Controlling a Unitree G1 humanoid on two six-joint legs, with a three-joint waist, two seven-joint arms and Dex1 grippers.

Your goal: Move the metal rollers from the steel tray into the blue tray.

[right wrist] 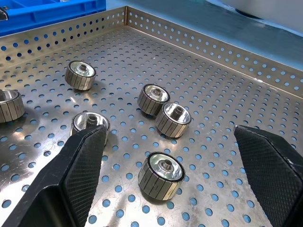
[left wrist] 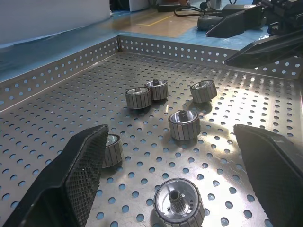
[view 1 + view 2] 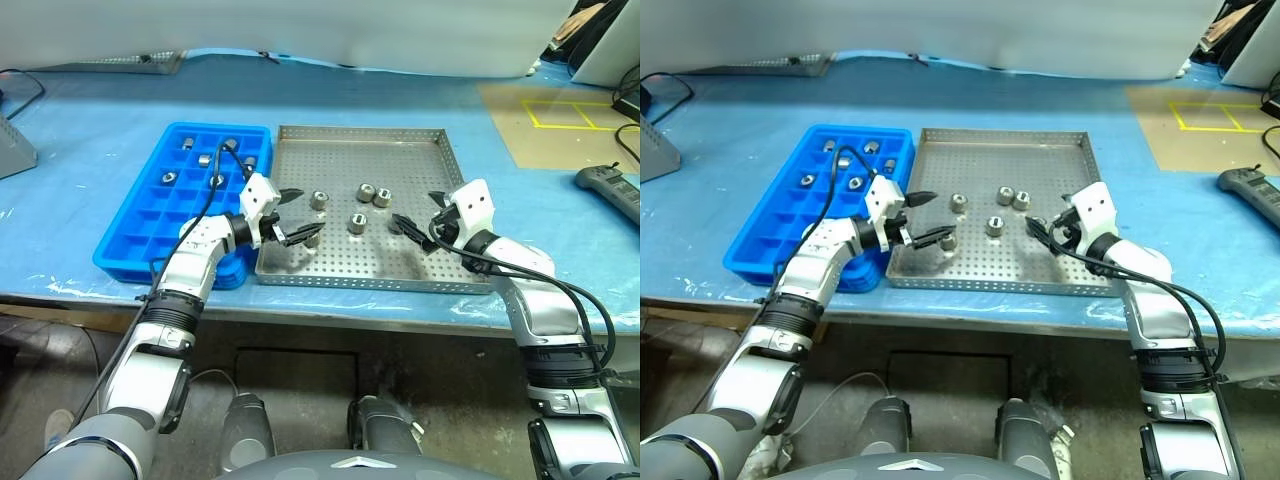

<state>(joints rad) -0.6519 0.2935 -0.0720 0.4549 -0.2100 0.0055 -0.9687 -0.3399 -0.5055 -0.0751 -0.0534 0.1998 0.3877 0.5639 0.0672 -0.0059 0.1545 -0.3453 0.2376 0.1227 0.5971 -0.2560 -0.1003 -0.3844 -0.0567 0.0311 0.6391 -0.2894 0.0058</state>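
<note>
Metal rollers [image 3: 357,222] lie loose mid steel tray [image 3: 420,275], others already in the blue tray [image 3: 130,235] at its far end. Left hand [image 3: 297,216] and right hand [image 3: 418,215] hang wide open, empty, seemingly flanking rollers for pickup.

Shiny metal rollers [image 3: 357,222] lie scattered in the steel tray [image 3: 440,275], others in the blue tray [image 3: 130,240].
</note>
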